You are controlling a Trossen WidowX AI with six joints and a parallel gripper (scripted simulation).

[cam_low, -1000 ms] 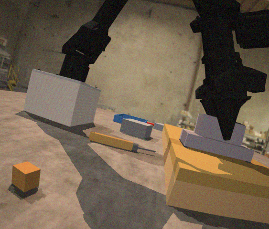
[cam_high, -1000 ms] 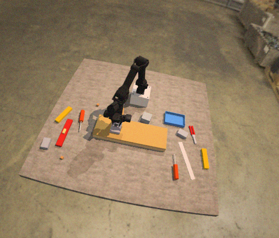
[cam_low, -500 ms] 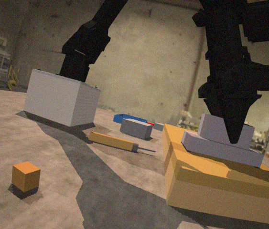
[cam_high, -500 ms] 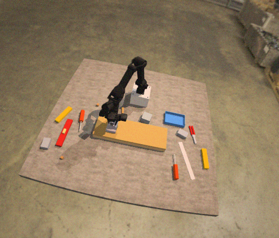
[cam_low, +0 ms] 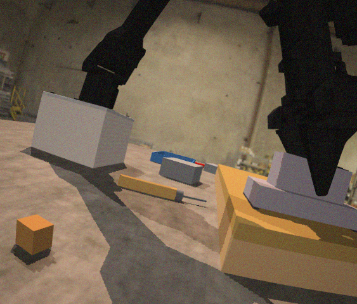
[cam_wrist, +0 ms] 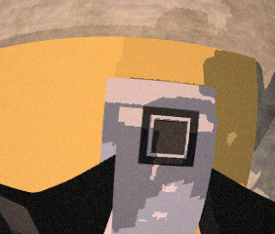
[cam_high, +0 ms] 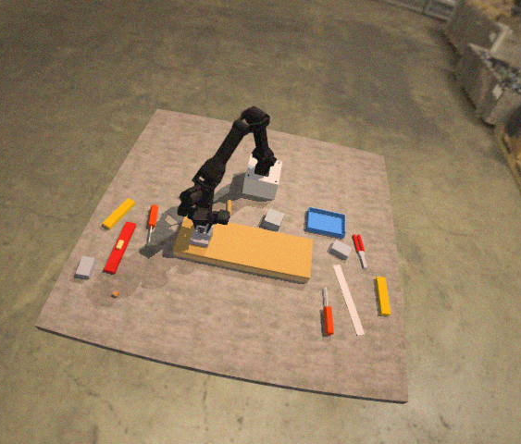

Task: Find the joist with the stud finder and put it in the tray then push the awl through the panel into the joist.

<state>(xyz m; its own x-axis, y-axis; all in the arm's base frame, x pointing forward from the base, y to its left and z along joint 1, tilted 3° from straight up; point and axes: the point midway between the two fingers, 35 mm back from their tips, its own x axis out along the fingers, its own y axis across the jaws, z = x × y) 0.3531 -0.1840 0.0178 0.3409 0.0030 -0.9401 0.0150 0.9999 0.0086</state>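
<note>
My gripper (cam_high: pixel 201 230) (cam_low: pixel 322 191) (cam_wrist: pixel 157 164) is shut on the grey stud finder (cam_high: pixel 201 237) (cam_low: pixel 299 201) (cam_wrist: pixel 159 221). The stud finder rests flat on the left end of the orange floor panel (cam_high: pixel 258 252) (cam_low: pixel 270 258) (cam_wrist: pixel 40 104). Its square indicator window (cam_wrist: pixel 171 136) is dark in the wrist view. The awl (cam_high: pixel 228 206) (cam_low: pixel 145 188), with a yellow-orange handle and a grey tip, lies on the mat behind the panel near the robot base. The blue tray (cam_high: pixel 326 222) (cam_low: pixel 168 156) stands to the right of the panel's far side.
The grey robot base block (cam_high: pixel 261 180) (cam_low: pixel 80 130) stands behind the panel. Grey blocks (cam_high: pixel 272 218) (cam_high: pixel 340 249) (cam_high: pixel 84 266), orange screwdrivers (cam_high: pixel 153 217) (cam_high: pixel 328 317), a red level (cam_high: pixel 120 246), yellow bars (cam_high: pixel 117 213) (cam_high: pixel 382 295), a white strip (cam_high: pixel 348 298) and a small orange cube (cam_high: pixel 115 293) (cam_low: pixel 34 234) lie around on the mat.
</note>
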